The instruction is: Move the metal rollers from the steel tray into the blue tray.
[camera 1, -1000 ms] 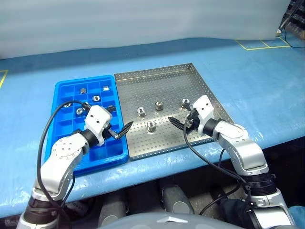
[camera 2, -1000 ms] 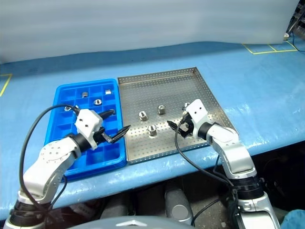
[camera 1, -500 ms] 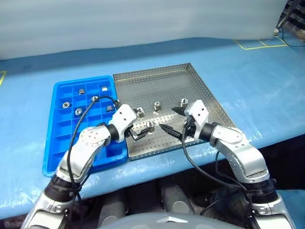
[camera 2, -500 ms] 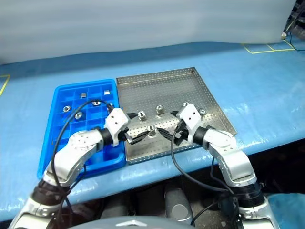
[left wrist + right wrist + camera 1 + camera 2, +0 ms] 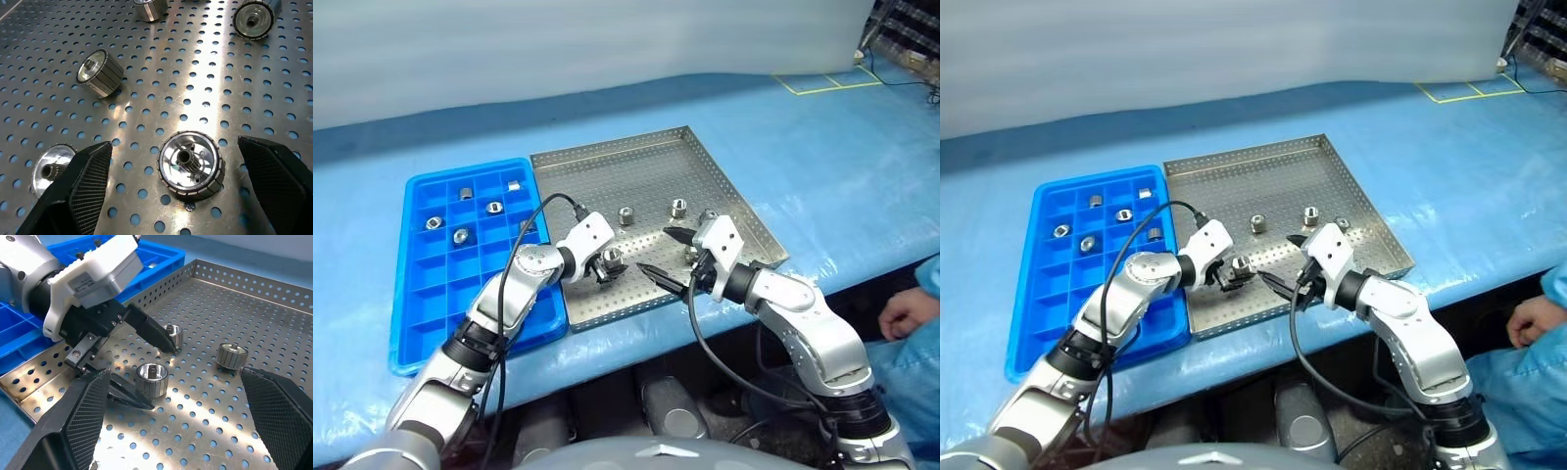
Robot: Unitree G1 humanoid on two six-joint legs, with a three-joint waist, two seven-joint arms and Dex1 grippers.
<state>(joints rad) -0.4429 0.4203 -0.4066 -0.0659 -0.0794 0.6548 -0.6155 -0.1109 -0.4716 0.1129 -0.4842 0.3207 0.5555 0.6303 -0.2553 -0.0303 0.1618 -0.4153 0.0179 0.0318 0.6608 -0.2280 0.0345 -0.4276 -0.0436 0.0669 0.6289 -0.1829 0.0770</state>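
Observation:
The steel tray [image 5: 607,176] holds several metal rollers: one [image 5: 190,164] lies between the fingers of my open left gripper [image 5: 611,264], which straddles it low over the perforated sheet without closing on it. Other rollers stand further back [image 5: 626,215] [image 5: 677,208] [image 5: 708,216]. My right gripper [image 5: 656,250] hovers open just right of that roller, with nothing between its fingers, its tips pointing at the left gripper. The blue tray [image 5: 431,294] lies left of the steel tray, and several rollers [image 5: 461,235] sit in its far compartments.
Both trays rest on a blue covered table [image 5: 822,166], near its front edge. A person's hand and blue sleeve [image 5: 906,313] show at the right, beyond the table's corner. Yellow tape [image 5: 818,83] marks the table's far right.
My left gripper has swung right from over the blue tray into the steel tray and sunk around a roller. The right gripper drew back slightly. The camera has turned a little.

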